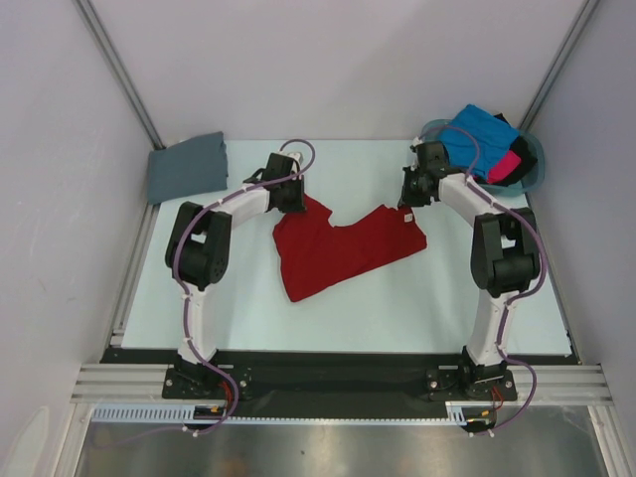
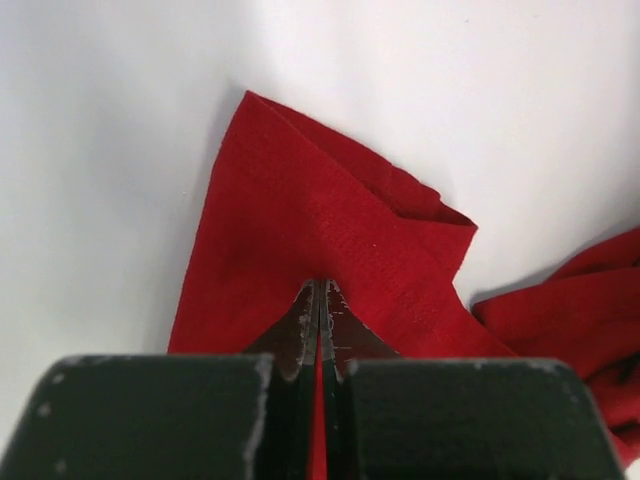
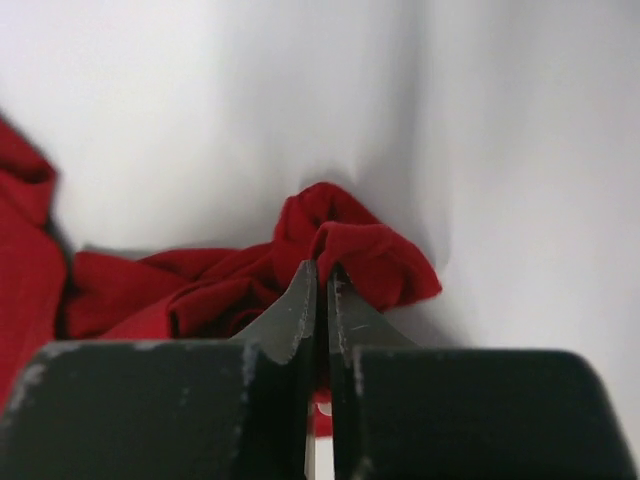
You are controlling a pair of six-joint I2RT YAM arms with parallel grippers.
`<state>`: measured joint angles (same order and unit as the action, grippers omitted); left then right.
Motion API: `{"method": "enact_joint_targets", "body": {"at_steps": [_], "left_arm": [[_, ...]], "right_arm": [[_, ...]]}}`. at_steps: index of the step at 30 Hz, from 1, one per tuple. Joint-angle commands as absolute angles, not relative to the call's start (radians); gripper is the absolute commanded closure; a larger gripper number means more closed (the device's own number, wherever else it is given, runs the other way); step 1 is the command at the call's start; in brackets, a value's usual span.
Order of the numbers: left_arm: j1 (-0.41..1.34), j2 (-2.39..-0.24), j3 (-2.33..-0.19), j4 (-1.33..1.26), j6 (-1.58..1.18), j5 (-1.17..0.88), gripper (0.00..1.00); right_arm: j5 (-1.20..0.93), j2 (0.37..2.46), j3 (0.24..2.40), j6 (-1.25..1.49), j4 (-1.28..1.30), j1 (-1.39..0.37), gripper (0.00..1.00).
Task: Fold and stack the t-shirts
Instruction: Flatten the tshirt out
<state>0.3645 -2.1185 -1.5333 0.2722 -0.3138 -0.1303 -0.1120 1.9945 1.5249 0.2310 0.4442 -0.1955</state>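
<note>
A deep red t-shirt (image 1: pixel 338 246) lies crumpled in the middle of the table. My left gripper (image 1: pixel 296 199) is shut on its far left corner; in the left wrist view the red cloth (image 2: pixel 330 230) fans out from the pinched jaws (image 2: pixel 321 290). My right gripper (image 1: pixel 407 199) is shut on the far right corner, where a bunched fold of red t-shirt (image 3: pixel 350 245) sits at the closed tips (image 3: pixel 322 272). A slate grey t-shirt (image 1: pixel 189 165) lies folded at the far left. Blue (image 1: pixel 480 139), pink (image 1: pixel 508 166) and black t-shirts are piled in the basket.
A teal basket (image 1: pixel 538 164) stands at the far right corner, close behind my right arm. White walls enclose the table on three sides. A black strip and metal rail (image 1: pixel 338 383) run along the near edge by the arm bases.
</note>
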Motion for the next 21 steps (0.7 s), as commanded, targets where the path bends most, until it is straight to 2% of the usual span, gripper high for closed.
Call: {"method": "enact_joint_targets", "body": {"at_steps": [1,12,15,16,19,21], "left_arm": [[0.371,-2.034,-1.534,0.253,-0.298,-0.17,1.0],[0.373,-1.918,-1.477,0.255,-0.29,-0.193,1.0],[0.376,-1.856,-1.433,0.241,-0.293,-0.189,1.0],[0.376,-1.844,-1.422,0.236,-0.293,-0.186,1.0],[0.379,-1.787,-1.379,0.216,-0.301,-0.189,1.0],[0.382,-1.776,-1.37,0.207,-0.305,-0.216,0.62]], "right_arm": [[-0.133,1.861,1.528,0.207,0.442,-0.207,1.0],[-0.038,1.576,1.529,0.137,0.547,-0.256,1.0],[-0.002,1.352,1.514,0.106,0.596,-0.32,1.0],[-0.005,1.351,1.514,0.106,0.598,-0.342,1.0],[-0.006,1.178,1.519,0.112,0.632,-0.418,0.98],[0.084,1.108,1.542,0.13,0.682,-0.445,0.98]]}}
